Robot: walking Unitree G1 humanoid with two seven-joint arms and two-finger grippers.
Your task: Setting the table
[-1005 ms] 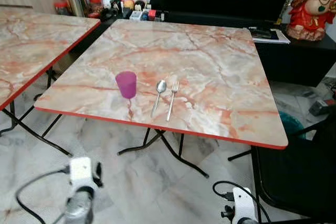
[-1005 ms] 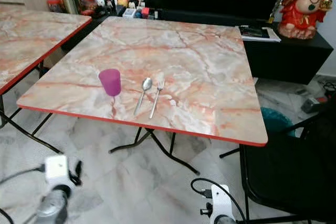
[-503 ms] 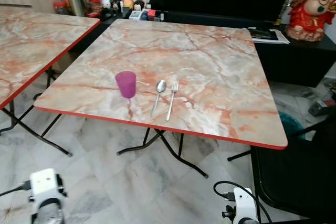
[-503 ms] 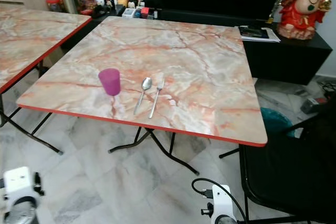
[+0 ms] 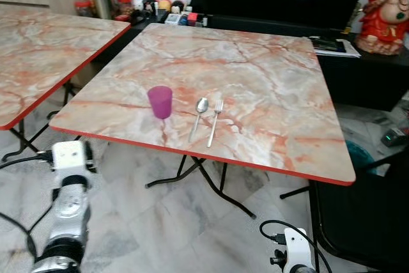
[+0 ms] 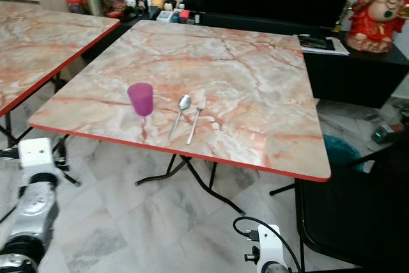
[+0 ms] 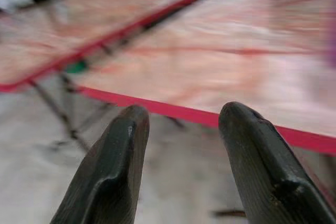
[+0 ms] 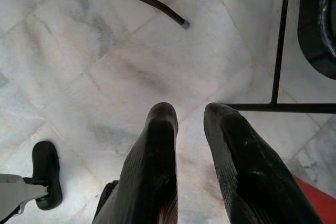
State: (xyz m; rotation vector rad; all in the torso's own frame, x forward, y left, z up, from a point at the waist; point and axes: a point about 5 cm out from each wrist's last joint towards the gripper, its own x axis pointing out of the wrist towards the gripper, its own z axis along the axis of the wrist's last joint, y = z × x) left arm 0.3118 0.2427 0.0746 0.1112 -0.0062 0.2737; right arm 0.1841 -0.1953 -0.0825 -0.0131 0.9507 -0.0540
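Two marble-pattern tops stood side by side; the nearer worktop (image 5: pixel 268 94) with the red edge carried the setting. Behind it: a black TV cabinet (image 5: pixel 358 75) and a red figurine (image 5: pixel 385 11). Purple cup (image 5: pixel 160 101) stood upright near the front edge, spoon (image 5: pixel 199 117) just beside it, fork (image 5: pixel 214 121) alongside the spoon, apart from it. Left tool (image 7: pixel 181 150) was released, fingers parted and empty, raised at the worktop's front corner, level with the edge. Right tool (image 8: pixel 189 145) hung low over the floor, fingers slightly apart, empty. Likely next: reach for the cup. Best to clear the red edge first, come in level, and close around the cup mid-height so it won't tip onto the cutlery.
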